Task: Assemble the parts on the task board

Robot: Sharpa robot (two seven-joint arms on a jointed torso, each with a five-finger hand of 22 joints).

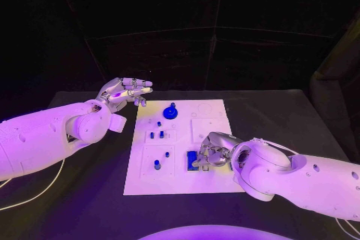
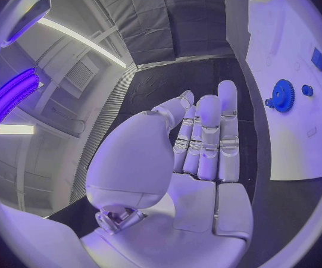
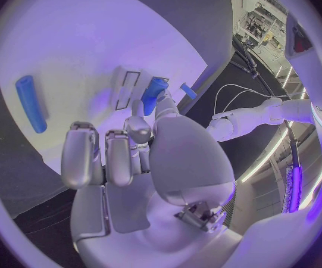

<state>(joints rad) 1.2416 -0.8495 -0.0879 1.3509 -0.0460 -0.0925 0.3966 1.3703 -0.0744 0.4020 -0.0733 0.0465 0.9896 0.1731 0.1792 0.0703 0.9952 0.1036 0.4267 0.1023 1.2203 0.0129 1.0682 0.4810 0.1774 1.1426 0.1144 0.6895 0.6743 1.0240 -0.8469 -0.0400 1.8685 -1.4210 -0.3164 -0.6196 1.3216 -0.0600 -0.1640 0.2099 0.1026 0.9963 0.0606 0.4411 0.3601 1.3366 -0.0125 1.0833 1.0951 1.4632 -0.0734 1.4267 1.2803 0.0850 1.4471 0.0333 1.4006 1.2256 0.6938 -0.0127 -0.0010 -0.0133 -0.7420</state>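
The white task board (image 1: 214, 112) lies in the middle of the black table. At its near right part my right hand (image 1: 214, 151) is raised above the board, thumb and a finger pinching a blue part (image 1: 193, 160), which in the right wrist view sits between those fingertips (image 3: 155, 95). A blue cylinder (image 3: 30, 103) lies flat on the board close by. My left hand (image 1: 124, 91) hovers off the board's far left corner, fingers straight and holding nothing (image 2: 205, 137). A blue gear (image 1: 170, 113) (image 2: 283, 95) stands on the board's far part, to the right of that hand.
Small blue pegs (image 1: 155, 135) stand in the board's left column, with another blue piece (image 1: 157, 164) nearer me. A small blue knob (image 2: 307, 90) sits beside the gear. Bare black table (image 1: 90, 198) surrounds the board.
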